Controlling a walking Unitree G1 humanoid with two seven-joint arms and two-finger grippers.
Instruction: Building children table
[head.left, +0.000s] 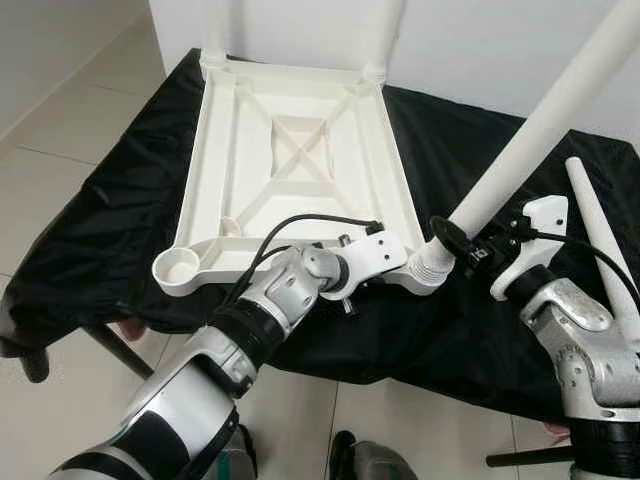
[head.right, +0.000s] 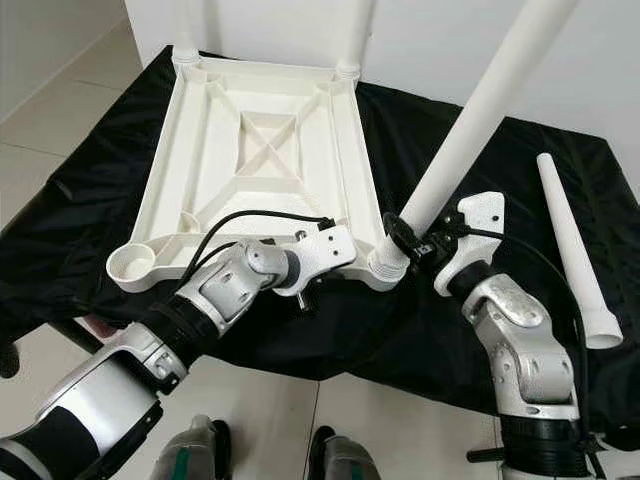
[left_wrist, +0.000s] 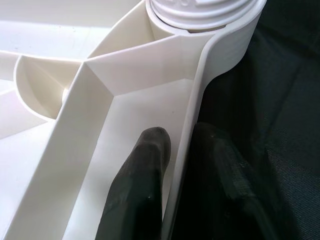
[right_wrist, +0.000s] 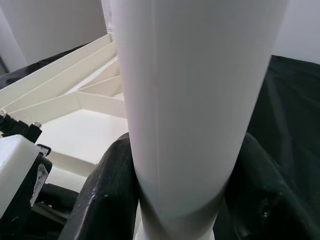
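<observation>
Both far table legs (head.left: 385, 35) cut off above tabletop (head.left: 300, 150).

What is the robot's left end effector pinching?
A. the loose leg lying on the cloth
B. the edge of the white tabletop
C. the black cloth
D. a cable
B. In the left wrist view the left end effector has one finger inside and one outside the rim of the upside-down white tabletop, beside the corner socket where the right end effector holds a white leg.
</observation>
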